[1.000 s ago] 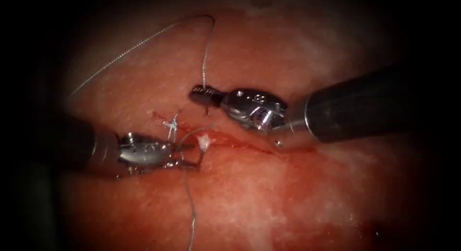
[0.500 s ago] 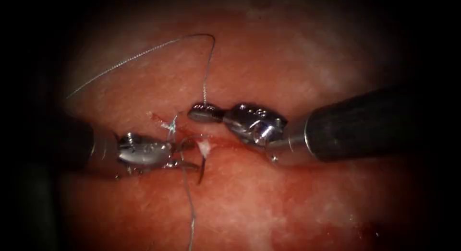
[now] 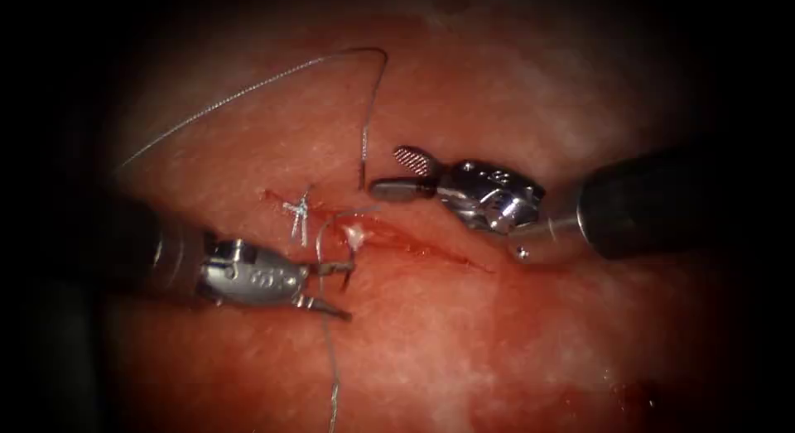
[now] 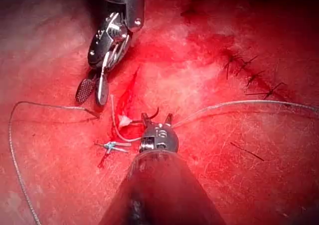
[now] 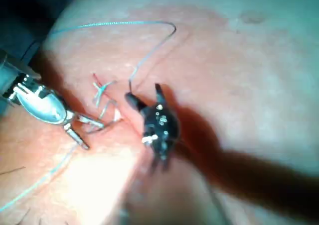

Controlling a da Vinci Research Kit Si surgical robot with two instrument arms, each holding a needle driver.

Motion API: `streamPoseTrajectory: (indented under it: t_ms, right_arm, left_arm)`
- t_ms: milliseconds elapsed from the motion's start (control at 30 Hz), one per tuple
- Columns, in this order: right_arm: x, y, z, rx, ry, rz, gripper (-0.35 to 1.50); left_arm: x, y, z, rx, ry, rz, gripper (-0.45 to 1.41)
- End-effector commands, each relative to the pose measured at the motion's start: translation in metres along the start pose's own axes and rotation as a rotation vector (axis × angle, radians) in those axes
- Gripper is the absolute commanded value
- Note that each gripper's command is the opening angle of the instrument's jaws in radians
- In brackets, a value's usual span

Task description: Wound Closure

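The needle [image 3: 331, 234] seems partly buried in the tissue [image 3: 431, 334]; its tip hidden.

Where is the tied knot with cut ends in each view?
Endoscope: knot at the cut's left end, above the left tool.
Left wrist: knot beside the left tool's wrist.
Right wrist: knot between left tool and right tool.
Shared landmark: white fleck in the cut, beside the knot.
Both tools open, holding nothing; dark curve at the left tool's jaw, likely the needle; in tissue or not, unclear.
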Motion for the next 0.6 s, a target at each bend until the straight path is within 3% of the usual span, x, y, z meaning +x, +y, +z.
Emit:
streamPoseTrajectory:
  t_ms: [33,367,467,500,600]
  right_arm:
    - [-0.0012,-0.0007,0.0006,0.003,-0.002,0.003,1.21]
    - [-0.0014,-0.0009,0.0009,-0.004,0.000,-0.009,1.20]
    - [-0.0016,-0.0011,0.0012,-0.003,0.001,-0.010,1.20]
    - [-0.0016,-0.0012,0.0011,0.000,0.001,-0.010,1.20]
    - [-0.0017,-0.0014,0.0011,0.009,-0.001,-0.011,1.16]
  left_arm:
    - [-0.0003,0.0012,0.0009,-0.004,0.004,-0.001,0.26]
    - [-0.0003,-0.0003,0.0017,0.046,0.071,0.010,0.21]
    - [-0.0001,-0.0007,0.0022,0.070,0.103,0.009,-0.11]
    - [-0.0002,-0.0008,0.0022,0.064,0.107,0.016,-0.45]
    - [-0.0003,-0.0012,0.0018,0.048,0.116,-0.018,-0.45]
